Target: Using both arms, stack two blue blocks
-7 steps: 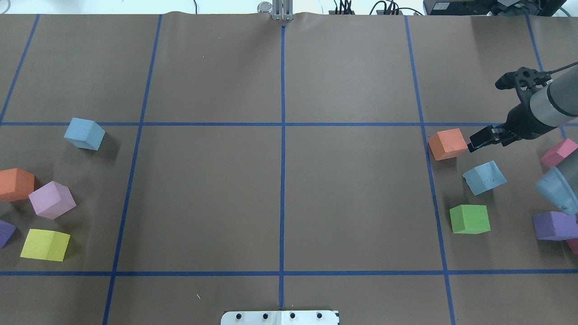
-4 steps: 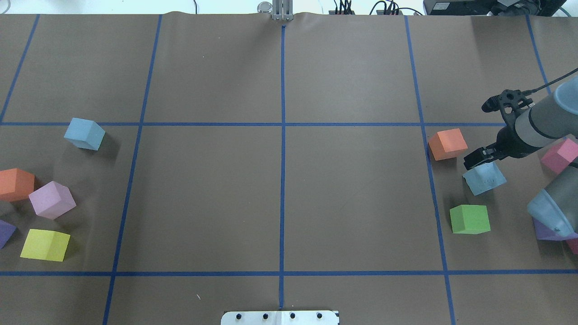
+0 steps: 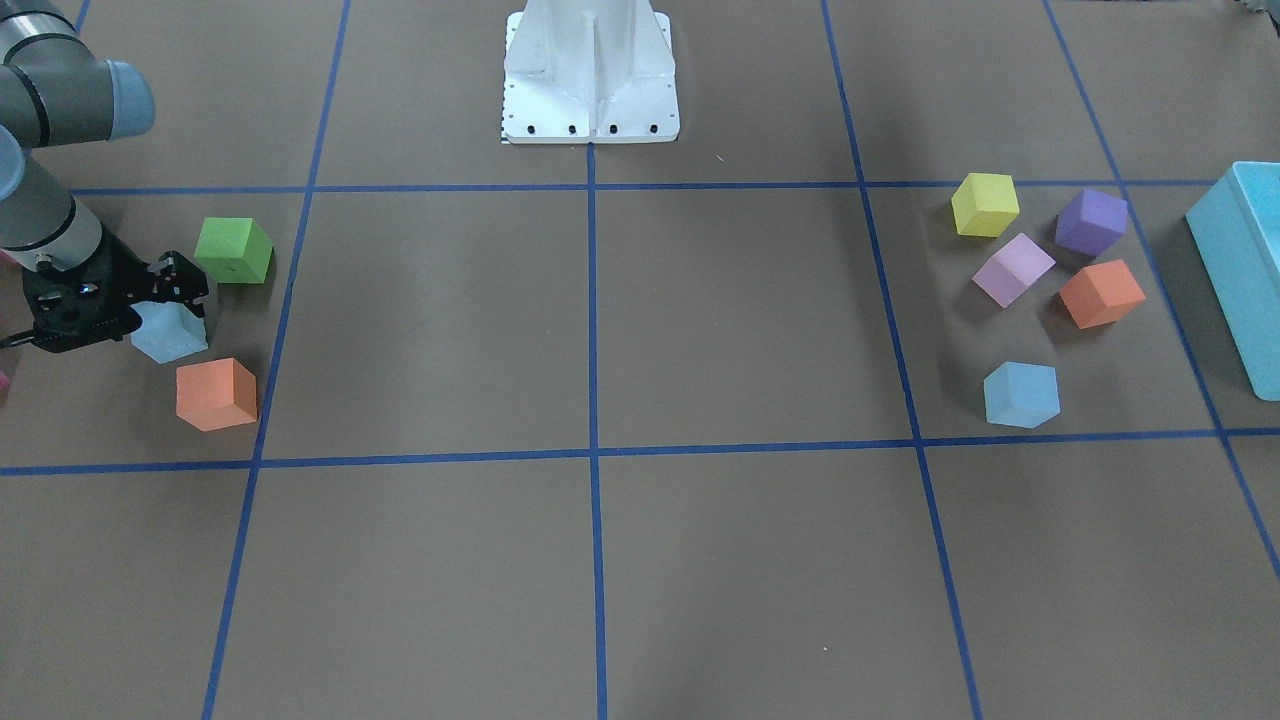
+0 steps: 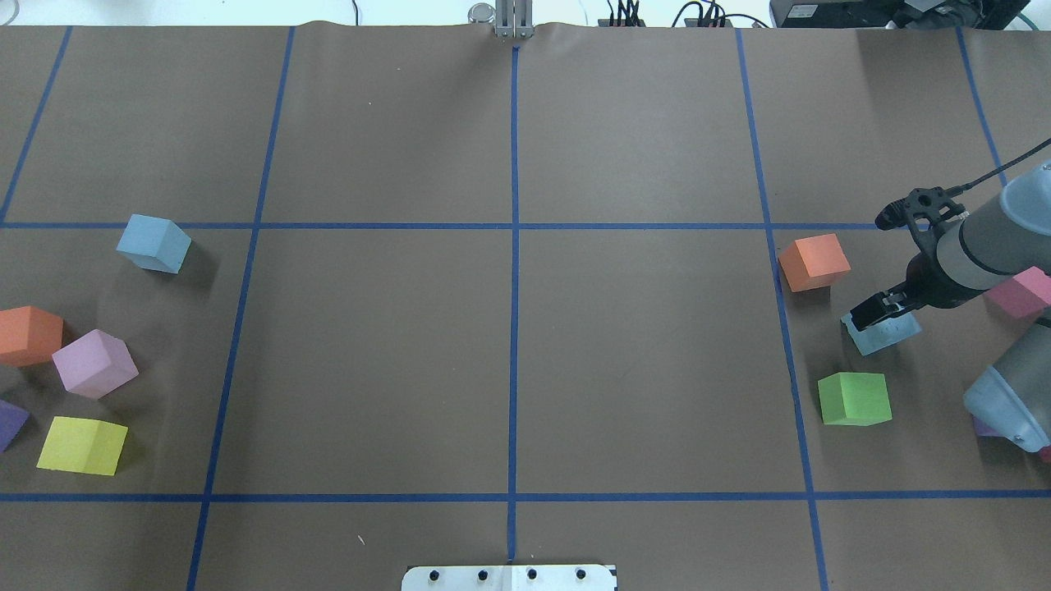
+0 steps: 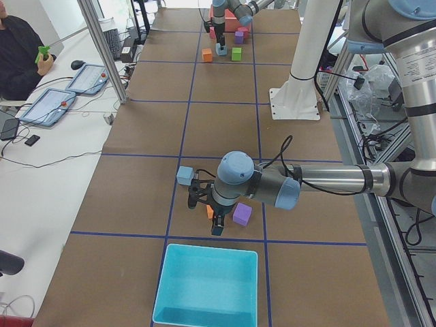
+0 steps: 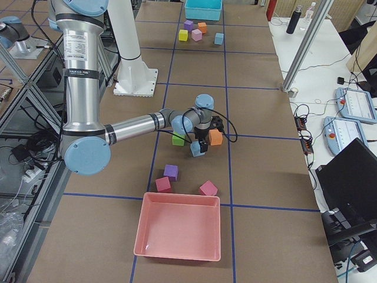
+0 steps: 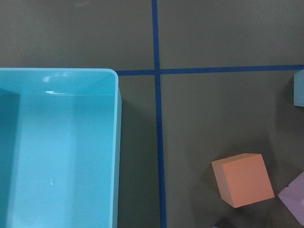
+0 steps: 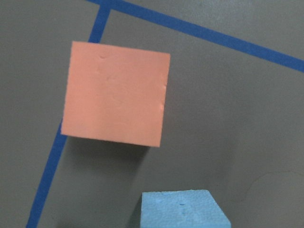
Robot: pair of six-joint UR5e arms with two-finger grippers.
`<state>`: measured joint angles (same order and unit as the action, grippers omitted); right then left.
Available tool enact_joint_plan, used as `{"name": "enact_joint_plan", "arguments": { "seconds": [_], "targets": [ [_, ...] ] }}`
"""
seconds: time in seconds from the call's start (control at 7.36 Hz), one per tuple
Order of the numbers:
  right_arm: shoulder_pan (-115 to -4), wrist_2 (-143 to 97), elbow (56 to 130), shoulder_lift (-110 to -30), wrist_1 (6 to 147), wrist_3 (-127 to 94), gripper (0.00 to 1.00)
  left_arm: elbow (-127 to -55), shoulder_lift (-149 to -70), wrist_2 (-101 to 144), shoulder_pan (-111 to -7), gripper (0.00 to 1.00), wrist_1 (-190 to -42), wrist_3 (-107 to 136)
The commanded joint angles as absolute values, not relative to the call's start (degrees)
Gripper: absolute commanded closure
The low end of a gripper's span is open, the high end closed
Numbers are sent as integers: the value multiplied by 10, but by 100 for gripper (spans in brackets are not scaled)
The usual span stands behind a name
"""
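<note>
One pale blue block (image 4: 153,243) lies alone on the left half of the table; it also shows in the front view (image 3: 1021,395) and at the edge of the left wrist view (image 7: 299,88). The other blue block (image 4: 888,333) lies on the right, between an orange and a green cube. My right gripper (image 4: 875,310) is right over its far top edge, jaws apart, holding nothing; the front view (image 3: 178,285) shows it low over this block (image 3: 170,338). My left gripper (image 5: 212,218) shows only in the left side view, near the turquoise box; I cannot tell whether it is open or closed.
An orange cube (image 4: 814,262), a green cube (image 4: 854,398) and a pink cube (image 4: 1018,291) surround the right blue block. Orange (image 4: 29,335), lilac (image 4: 94,363) and yellow (image 4: 82,445) cubes cluster far left. A turquoise box (image 3: 1240,270) and a pink tray (image 6: 179,227) stand at the table's ends.
My right gripper has moved from beside the orange cube toward the near side and down, onto the right blue block. The blocks have not moved.
</note>
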<state>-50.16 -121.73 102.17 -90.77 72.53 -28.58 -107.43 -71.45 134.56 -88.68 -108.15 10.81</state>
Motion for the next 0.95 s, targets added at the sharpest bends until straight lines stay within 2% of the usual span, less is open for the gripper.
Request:
{"name": "enact_joint_plan", "arguments": {
  "seconds": [0.0, 0.14, 0.27, 0.54, 0.82],
  "targets": [
    [-490, -1209, 1019, -909, 725, -284, 2, -1074, -715, 1346, -887, 2, -1081, 109],
    [-486, -1207, 1018, -908, 725, -285, 13, -1074, -715, 1346, -886, 2, -1081, 109],
    [-485, -1207, 1017, -906, 725, -285, 31, -1074, -715, 1346, -886, 2, -1081, 109],
    [-484, -1208, 1011, -905, 726, -284, 53, -1074, -715, 1346, -886, 2, -1081, 110],
    [-485, -1220, 1018, -899, 726, -286, 59, -1073, -722, 1354, -885, 2, -1081, 126]
  ]
}}
